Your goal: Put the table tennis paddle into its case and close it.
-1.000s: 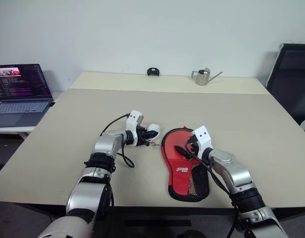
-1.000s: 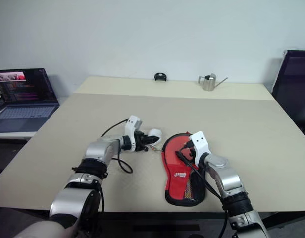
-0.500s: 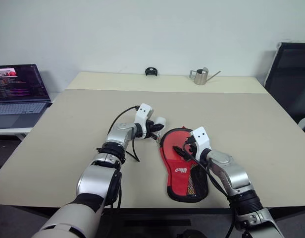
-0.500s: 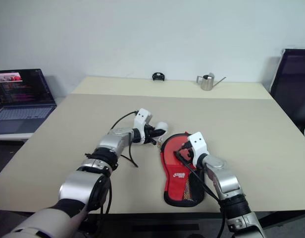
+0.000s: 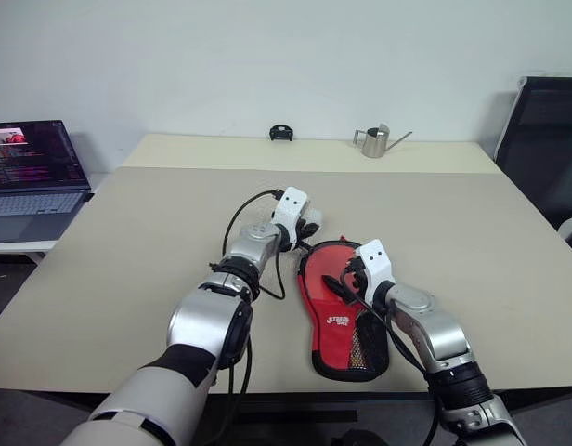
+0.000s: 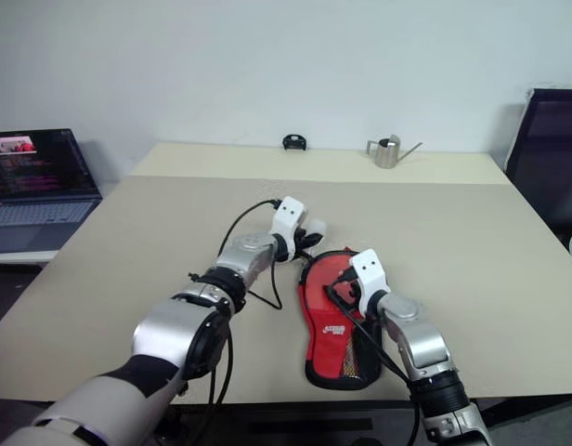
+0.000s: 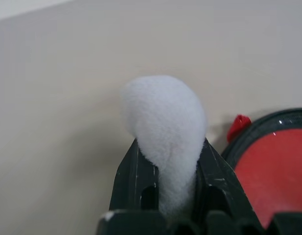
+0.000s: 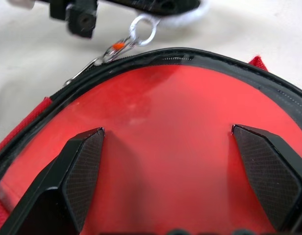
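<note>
The red case lies at lower centre of the beige table, near its front edge, bare tabletop all round. The left gripper is clamped on the white ball charm at the case's round end. The right gripper rests spread wide on the red face; its wrist view shows the zip ring. Laptop far left, watering can at the back

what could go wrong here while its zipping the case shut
The left pincer grips only the soft white ball charm, joined to the zip by a thin chain and ring; it could slip or strain the link. The right pincer stands open over the case and may not hold it firmly, so the case could slide on the table as the zip is pulled.
</note>
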Motion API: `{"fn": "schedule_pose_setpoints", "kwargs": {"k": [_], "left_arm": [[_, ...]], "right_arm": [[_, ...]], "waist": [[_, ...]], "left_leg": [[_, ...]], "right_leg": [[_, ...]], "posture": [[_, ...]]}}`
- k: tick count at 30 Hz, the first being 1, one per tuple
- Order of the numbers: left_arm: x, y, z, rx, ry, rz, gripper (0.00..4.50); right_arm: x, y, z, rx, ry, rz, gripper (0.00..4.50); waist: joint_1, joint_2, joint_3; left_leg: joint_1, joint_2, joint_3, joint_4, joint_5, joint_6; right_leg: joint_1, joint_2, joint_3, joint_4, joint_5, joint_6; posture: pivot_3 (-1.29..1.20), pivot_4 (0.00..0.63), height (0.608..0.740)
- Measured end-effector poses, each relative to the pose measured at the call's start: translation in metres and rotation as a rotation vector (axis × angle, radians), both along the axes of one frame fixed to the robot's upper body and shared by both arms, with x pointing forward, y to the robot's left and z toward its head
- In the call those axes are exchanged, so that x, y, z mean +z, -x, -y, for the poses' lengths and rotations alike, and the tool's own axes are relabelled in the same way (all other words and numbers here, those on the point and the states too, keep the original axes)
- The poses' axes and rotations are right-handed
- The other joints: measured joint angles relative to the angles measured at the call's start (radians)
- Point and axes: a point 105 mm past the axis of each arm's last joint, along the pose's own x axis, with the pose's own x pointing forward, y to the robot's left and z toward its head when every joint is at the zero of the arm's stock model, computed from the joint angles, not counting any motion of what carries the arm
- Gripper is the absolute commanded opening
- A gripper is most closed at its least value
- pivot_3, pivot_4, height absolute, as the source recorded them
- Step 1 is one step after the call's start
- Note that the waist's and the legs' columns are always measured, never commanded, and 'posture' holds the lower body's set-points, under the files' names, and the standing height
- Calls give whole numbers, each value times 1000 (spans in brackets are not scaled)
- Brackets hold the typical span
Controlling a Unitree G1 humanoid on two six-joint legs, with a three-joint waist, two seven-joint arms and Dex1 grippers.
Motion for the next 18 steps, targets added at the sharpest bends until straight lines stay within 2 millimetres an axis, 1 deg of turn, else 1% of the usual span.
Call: {"fn": "schedule_pose_setpoints", "kwargs": {"k": [5,12,18], "left_arm": [[7,-5,3,51,-59,67,396],[9,-8,7,94,-117,109,396],[9,-5,28,77,-144,141,396]], "right_arm": [[0,6,-2,6,1,-3,4500],[0,13,-6,11,10,-10,4500],[0,20,-8,6,2,-20,4500]], "waist": [[0,0,0],[0,0,0],[1,0,0]], "left_leg": [[0,0,0,0,0,0],[0,0,0,0,0,0],[0,0,0,0,0,-1]], "right_leg": [[0,0,0,0,0,0],[0,0,0,0,0,0],[0,0,0,0,0,1]], "posture": [[0,150,740],[0,150,740],[0,150,740]]}}
